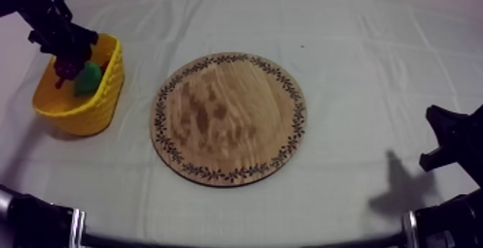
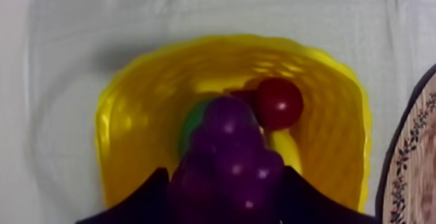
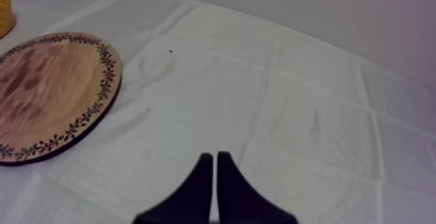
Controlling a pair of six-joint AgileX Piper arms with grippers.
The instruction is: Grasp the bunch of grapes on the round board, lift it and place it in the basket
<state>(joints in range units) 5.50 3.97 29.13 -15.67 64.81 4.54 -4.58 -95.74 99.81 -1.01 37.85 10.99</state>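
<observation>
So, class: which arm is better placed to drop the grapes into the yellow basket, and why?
Left. The left gripper has its fingers shut on the bunch of grapes directly over the yellow basket. The right gripper, fingers shut on nothing, sits beyond the wooden board.

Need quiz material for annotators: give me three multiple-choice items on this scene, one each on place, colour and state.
1. Where is the bunch of grapes? A on the wooden board; B held at the yellow basket; C on the cloth.
2. The small fruit in the basket is: A red; B blue; C white.
3. The right end effector is: A open; B shut on nothing; C shut on the grapes.
B, the left end effector grips them there; A, it looks red; B, fingers together as a wedge.
</observation>
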